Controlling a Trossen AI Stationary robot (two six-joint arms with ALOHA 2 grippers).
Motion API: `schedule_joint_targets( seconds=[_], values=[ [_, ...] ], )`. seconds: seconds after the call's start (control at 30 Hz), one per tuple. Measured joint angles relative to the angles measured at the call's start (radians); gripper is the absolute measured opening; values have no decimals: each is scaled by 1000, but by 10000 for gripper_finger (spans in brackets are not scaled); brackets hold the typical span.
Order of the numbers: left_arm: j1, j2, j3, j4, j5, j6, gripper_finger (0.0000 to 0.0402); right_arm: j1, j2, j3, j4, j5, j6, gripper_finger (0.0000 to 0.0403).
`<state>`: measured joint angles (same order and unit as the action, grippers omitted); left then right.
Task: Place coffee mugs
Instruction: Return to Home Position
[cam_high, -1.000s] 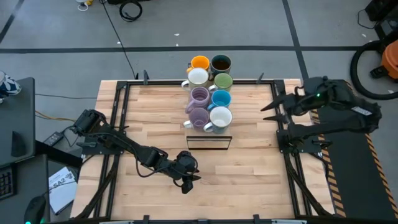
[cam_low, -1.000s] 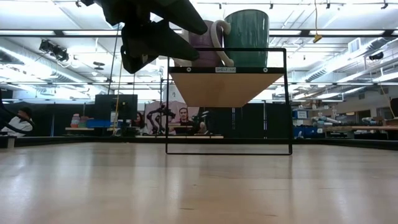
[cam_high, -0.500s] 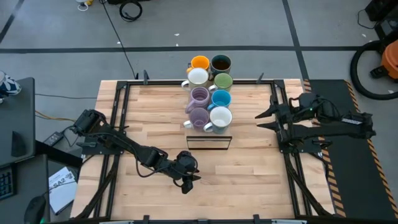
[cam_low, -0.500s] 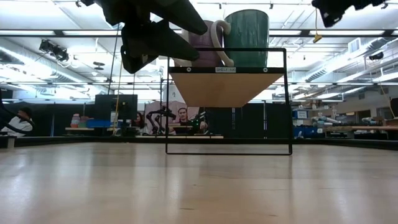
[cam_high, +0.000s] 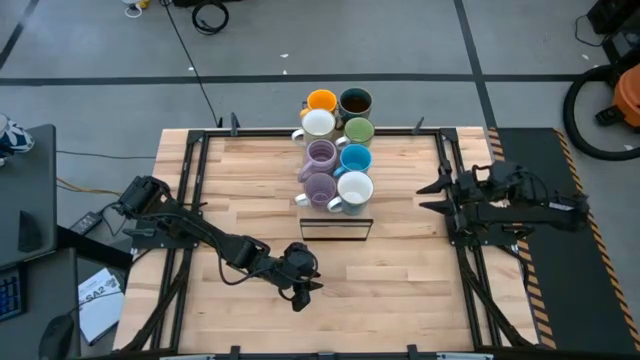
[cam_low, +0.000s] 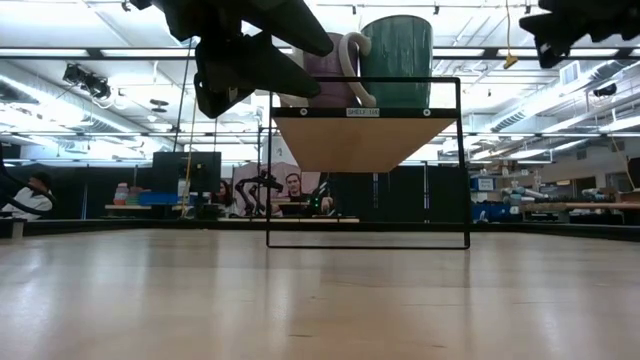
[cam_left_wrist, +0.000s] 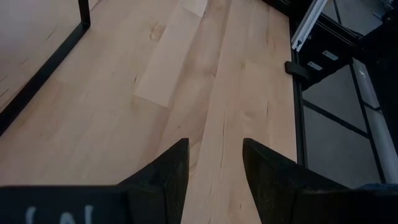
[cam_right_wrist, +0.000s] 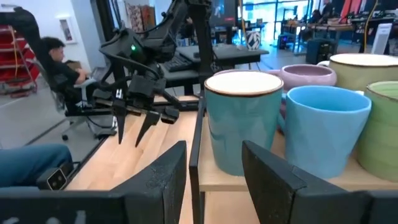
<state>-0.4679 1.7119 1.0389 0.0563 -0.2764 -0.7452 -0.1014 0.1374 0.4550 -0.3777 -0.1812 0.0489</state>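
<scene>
I see all eight coffee mugs packed in two rows on the wire-framed shelf at the middle of the desk's far edge. The ribbed teal mug and a lilac mug stand at its front end, and the orange mug stands at the back. The left gripper hangs in front of the shelf, toward the middle of the near edge, fingers apart and empty. The right gripper sits at the right edge facing the shelf, likewise spread and holding nothing.
</scene>
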Motion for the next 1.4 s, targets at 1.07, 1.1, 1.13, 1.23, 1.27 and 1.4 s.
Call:
schedule_joint_targets(
  seconds=[1.07, 1.1, 1.13, 1.23, 1.27, 1.4],
  values=[
    [0, -1, 0, 15, 0, 0, 157, 0, -125, -336, 319, 113, 4, 160],
    [0, -1, 0, 15, 0, 0, 157, 0, -125, -339, 318, 126, -2, 160],
    [0, -1, 0, 14, 0, 0, 157, 0, -125, -344, 318, 137, -5, 160],
    [0, -1, 0, 15, 0, 0, 157, 0, -125, -365, 325, 157, -7, 160],
    [0, -1, 0, 15, 0, 0, 157, 0, -125, -374, 326, 160, -7, 160],
    [0, -1, 0, 14, -1, 0, 157, 0, -125, -408, 324, 162, 8, 160]
  ],
)
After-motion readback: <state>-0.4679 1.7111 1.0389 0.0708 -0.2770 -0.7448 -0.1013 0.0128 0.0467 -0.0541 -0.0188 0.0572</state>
